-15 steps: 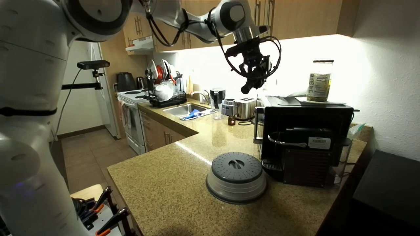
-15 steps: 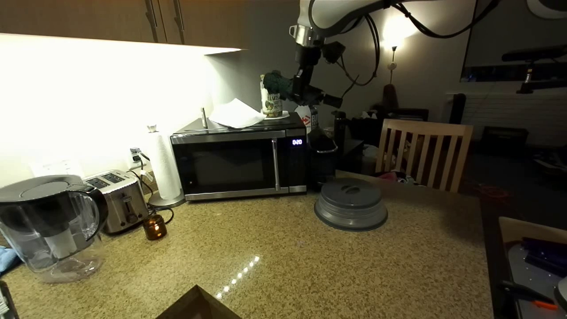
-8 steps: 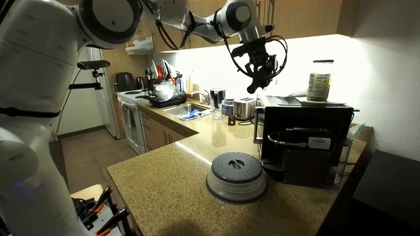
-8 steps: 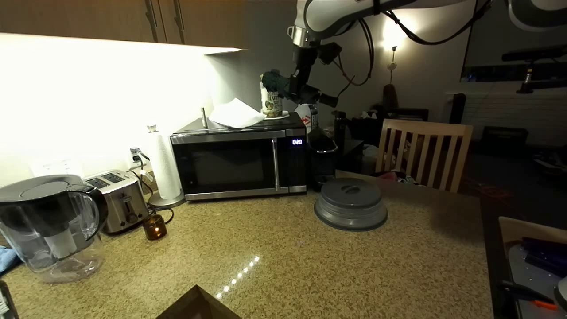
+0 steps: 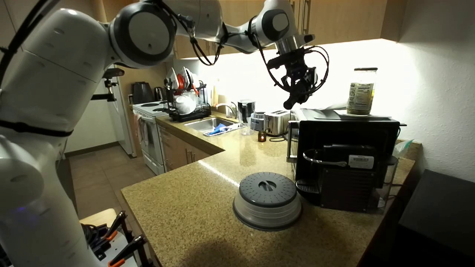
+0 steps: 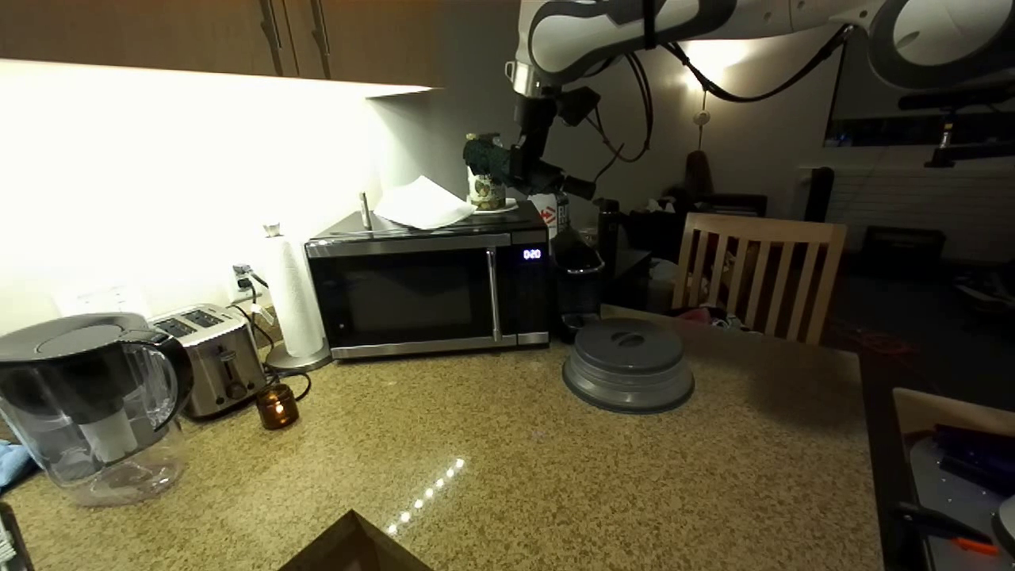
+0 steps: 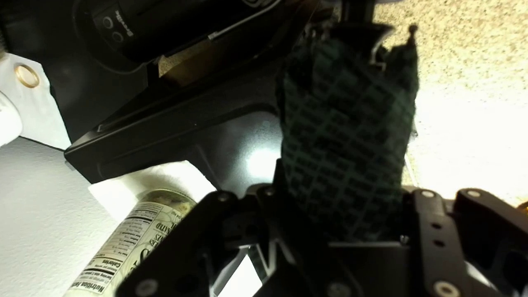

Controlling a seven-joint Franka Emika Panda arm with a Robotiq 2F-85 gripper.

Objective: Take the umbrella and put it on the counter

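The umbrella (image 7: 348,132) is a stubby dark green-teal bundle with a grid pattern. It fills the middle of the wrist view. My gripper (image 7: 345,194) is shut on it, with a finger on each side. In an exterior view the fabric end (image 6: 488,161) points left and the dark handle end (image 6: 579,187) points right, tilted slightly down. In an exterior view my gripper (image 5: 301,83) holds it high above the tan speckled counter (image 5: 185,211), around the height of the microwave's top. There the handle end (image 5: 290,103) hangs lowest and most of the fabric is hard to make out.
A black microwave (image 6: 412,293) bears a jar (image 5: 360,92) and white paper (image 6: 424,204). A black coffee machine (image 5: 347,178) stands beside it. A grey domed dish (image 5: 267,211) sits on the counter. A toaster (image 6: 214,357), water pitcher (image 6: 87,396) and candle (image 6: 277,406) stand farther along.
The arm has swung with the umbrella held: rightward and slightly down in an exterior view, leftward and slightly down from the opposite viewpoint. The upper arm links have lowered. The grip looks unchanged.
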